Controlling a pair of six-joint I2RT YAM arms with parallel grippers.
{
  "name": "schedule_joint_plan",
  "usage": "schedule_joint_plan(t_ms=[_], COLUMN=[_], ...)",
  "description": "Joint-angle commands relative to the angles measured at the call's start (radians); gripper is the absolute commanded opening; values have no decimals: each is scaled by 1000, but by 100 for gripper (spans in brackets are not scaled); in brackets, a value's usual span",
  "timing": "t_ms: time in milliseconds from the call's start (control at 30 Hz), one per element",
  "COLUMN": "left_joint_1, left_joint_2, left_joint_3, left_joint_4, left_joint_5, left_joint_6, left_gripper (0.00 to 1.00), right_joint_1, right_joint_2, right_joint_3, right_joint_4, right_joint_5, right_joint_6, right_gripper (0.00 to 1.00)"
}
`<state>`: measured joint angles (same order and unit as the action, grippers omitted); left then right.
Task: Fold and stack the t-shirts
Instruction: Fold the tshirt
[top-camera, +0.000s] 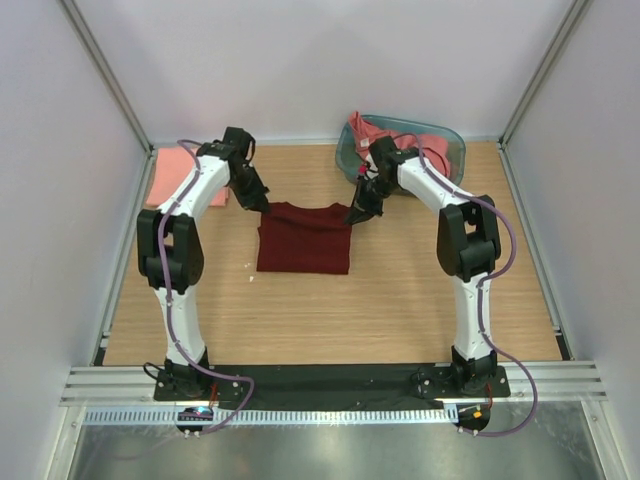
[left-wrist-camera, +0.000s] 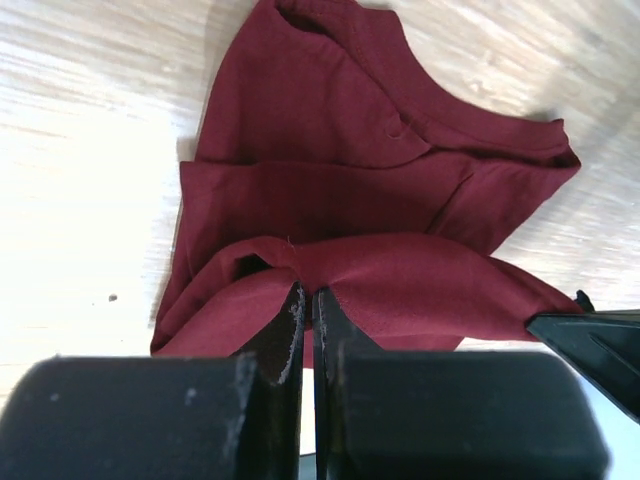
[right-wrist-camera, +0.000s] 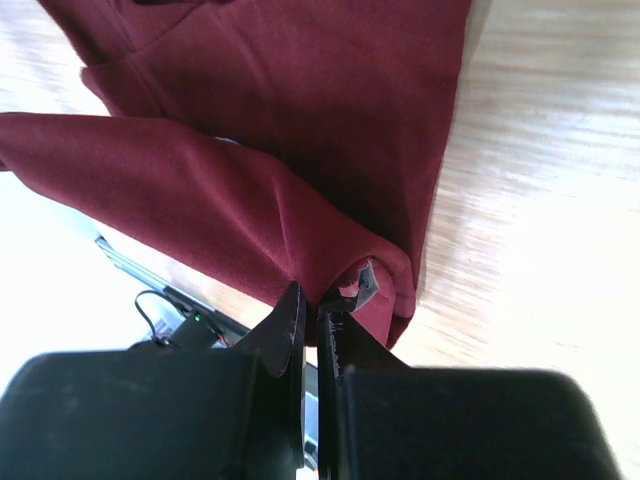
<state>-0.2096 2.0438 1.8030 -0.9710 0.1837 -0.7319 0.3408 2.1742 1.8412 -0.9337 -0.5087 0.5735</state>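
Note:
A dark maroon t-shirt (top-camera: 304, 243) lies partly folded in the middle of the table. My left gripper (top-camera: 266, 205) is shut on its far left edge, pinching a fold of the maroon t-shirt (left-wrist-camera: 330, 200) between the jaws (left-wrist-camera: 309, 293). My right gripper (top-camera: 355, 213) is shut on the far right edge, where the maroon t-shirt (right-wrist-camera: 300, 130) bunches at my jaws (right-wrist-camera: 311, 296) beside a small grey label (right-wrist-camera: 368, 283). A folded salmon t-shirt (top-camera: 172, 176) lies at the far left. More pink t-shirts (top-camera: 372, 133) sit in the basket.
The teal-blue plastic basket (top-camera: 449, 141) stands at the back right, behind my right arm. White walls with metal posts close the table on three sides. Bare wood (top-camera: 340, 320) stretches between the shirt and the arm bases.

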Motion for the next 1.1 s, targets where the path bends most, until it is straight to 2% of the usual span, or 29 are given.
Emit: schedule_joint_plan(t_ms=[0,233,400,633,700,733,767,833,867,933,967,1067], left_joint_1=[12,13,13,32,42,45,47,53,55,47,46,45], left_joint_2=[-5,-59,-88,2,38,91,116,171,182,152,129,75], left_joint_3=[42,18,18,76,111,133,153,254,283,276,265,269], left_joint_4=[54,86,104,152,170,173,170,94,85,104,121,95], left_joint_5=[10,3,-13,-10,-18,-21,-39,-61,-82,-147,-162,-173], left_joint_6=[3,-8,-17,-32,-35,-35,-24,-27,-24,-11,-3,18], left_gripper=[0,0,0,0,1,4,9,26,42,56,60,61], right_joint_1=[-9,-11,-11,-33,-36,-36,-36,-37,-39,-36,-37,-29], right_joint_2=[-16,-57,-59,41,102,123,145,190,199,178,165,118], right_joint_3=[59,61,119,211,260,282,326,371,430,458,461,452], right_joint_4=[44,56,39,93,124,130,131,110,89,58,53,-10], right_joint_5=[-1,-11,-17,-11,-11,-10,22,38,48,79,88,153], right_joint_6=[23,42,52,77,81,72,62,28,20,0,-3,-55], right_gripper=[1,1,1,6,16,30,39,59,64,73,77,79])
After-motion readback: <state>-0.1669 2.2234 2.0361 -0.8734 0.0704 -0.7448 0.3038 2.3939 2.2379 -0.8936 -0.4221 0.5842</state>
